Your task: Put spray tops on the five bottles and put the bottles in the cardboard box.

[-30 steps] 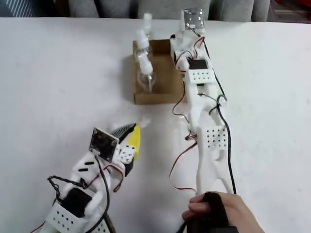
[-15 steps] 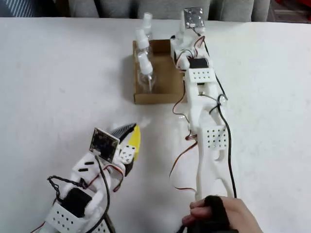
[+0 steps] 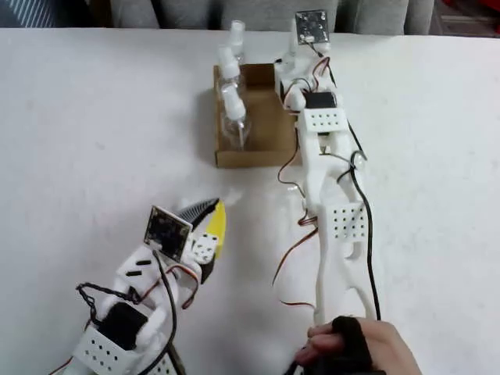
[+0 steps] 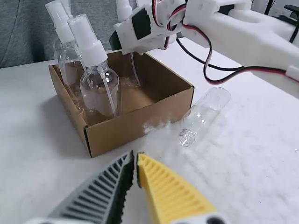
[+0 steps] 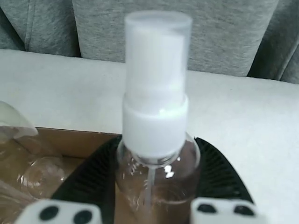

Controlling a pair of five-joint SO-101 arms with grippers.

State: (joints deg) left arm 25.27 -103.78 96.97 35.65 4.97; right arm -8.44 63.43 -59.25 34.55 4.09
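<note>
Edging a shade toward the far edge of the table (image 3: 94,117) since a second ago, the right arm (image 3: 324,180) now carries its wrist a little farther out over the cardboard box (image 3: 254,160). The nearest of the bottles standing in the box has also shifted slightly. The left arm has not stirred.

The right gripper (image 5: 156,186) is closed about a clear held bottle (image 5: 159,163) (its black fingers (image 5: 93,182) sit against both sides of the body). This bottle is upright, with a white spray top (image 5: 156,60) fitted and the thin dip tube showing through the clear body. It is inside the box, by the right wall toward the far corner. Whether its base rests on the box floor cannot be told.

Three capped bottles (image 4: 96,86) stand in a row along the box's left wall.

The left gripper (image 4: 135,159) sits low over the table, short of the box's near wall. Its grey and yellow fingers are brought together, tips all but touching, with nothing between them. Just past it, one uncapped bottle (image 4: 205,114) lies on its side on the table, just beside the box's near wall. Its open mouth is turned toward the left gripper.
</note>
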